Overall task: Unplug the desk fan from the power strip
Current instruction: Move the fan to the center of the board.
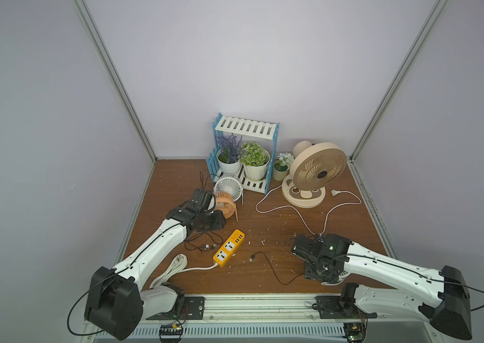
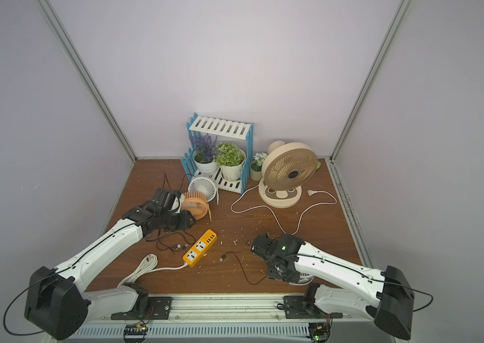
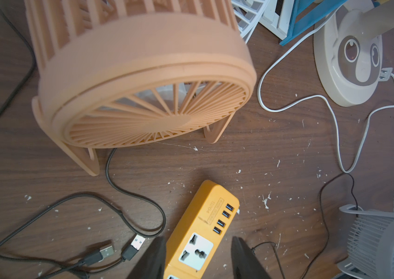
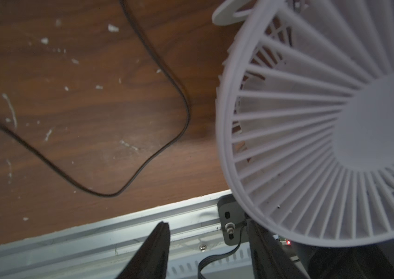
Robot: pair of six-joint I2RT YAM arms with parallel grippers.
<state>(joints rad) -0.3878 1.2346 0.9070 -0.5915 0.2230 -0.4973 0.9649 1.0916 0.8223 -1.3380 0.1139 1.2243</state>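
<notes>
1. In both top views the power strip (image 1: 229, 248) lay slanted on the surface (image 1: 279, 225) between the arms. Its white cord (image 1: 172, 268) was bundled near the left arm's base. Both socket faces looked empty, but the ports were too small to judge there.
2. In a top view a black cable's USB plug (image 2: 222, 259) lay near the strip, not touching it. The beige fan (image 2: 289, 170) had its white plug (image 2: 311, 192) loose on the surface too.
3. Left wrist: the left fingers (image 3: 153, 258) stood apart and held nothing, with the strip showing in the gap beyond them. All four USB ports (image 3: 223, 218) looked free. Two loose USB plugs (image 3: 138, 242) lay beside the strip, in front of the orange fan (image 3: 142, 72).
4. Right wrist: the right fingers (image 4: 157, 253) stood apart and empty, beside a white fan (image 4: 372, 116).
5. Unplugging looked done. The best move was to lift the arms straight clear without snagging the loose cables or nudging the strip.
</notes>
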